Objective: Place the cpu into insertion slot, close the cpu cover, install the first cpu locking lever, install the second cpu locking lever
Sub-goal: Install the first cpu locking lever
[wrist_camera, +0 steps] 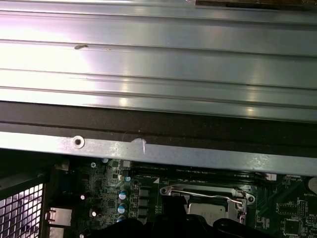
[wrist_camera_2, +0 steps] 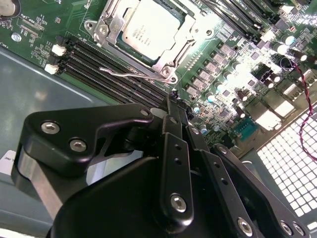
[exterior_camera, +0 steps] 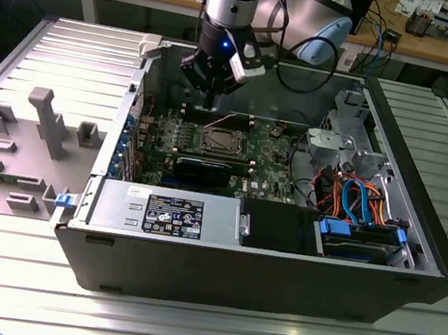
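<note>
Seen left to right in exterior view: grey plastic fixture [exterior_camera: 39, 136] on ribbed metal tabletop [exterior_camera: 199, 332], then open computer case [exterior_camera: 260, 266] lying on its side. End effector [exterior_camera: 209, 98] poised above green motherboard [exterior_camera: 272, 154], just beyond insertion slot [exterior_camera: 219, 140]; fingers [wrist_camera_2: 171, 111] pressed together, holding nothing. Cpu [wrist_camera_2: 147, 28] seated in slot, cpu cover [wrist_camera_2: 171, 58] lying down around it. Wire locking lever [wrist_camera_2: 130, 73] alongside socket, beside black memory slots [wrist_camera_2: 99, 69].
</note>
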`<state>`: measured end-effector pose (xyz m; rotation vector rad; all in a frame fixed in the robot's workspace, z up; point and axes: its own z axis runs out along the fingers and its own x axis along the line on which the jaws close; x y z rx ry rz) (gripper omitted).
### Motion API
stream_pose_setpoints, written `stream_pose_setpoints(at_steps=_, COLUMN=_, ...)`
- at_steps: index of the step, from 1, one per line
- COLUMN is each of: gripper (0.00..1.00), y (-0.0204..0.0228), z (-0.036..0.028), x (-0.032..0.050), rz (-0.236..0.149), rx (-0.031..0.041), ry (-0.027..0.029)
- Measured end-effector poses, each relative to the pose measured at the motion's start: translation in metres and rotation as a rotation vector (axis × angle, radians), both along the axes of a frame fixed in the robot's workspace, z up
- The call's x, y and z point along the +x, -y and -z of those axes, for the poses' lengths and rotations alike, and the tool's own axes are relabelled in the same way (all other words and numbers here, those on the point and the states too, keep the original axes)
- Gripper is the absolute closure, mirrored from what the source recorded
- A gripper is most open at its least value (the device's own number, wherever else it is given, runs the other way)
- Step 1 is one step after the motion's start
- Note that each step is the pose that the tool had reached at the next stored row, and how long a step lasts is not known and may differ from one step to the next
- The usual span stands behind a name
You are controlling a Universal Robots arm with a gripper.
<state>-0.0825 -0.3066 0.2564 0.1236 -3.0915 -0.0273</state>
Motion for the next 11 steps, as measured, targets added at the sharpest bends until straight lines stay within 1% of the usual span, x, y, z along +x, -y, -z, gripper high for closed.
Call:
stream_pose_setpoints(at_steps=3, gripper=0.89, y=0.0000, z=0.0010, x=0.0000, rz=0.000, rx=0.0000, ry=0.0000)
stream_pose_setpoints(at_steps=6, gripper=0.89, y=0.0000, z=0.0041, x=0.0000, rz=0.000, rx=-0.0002, ry=-0.0001)
stream_pose_setpoints(at_steps=11, gripper=0.89, y=0.0000, z=0.0056, x=0.0000, rz=0.000, rx=-0.0003, ry=-0.0002)
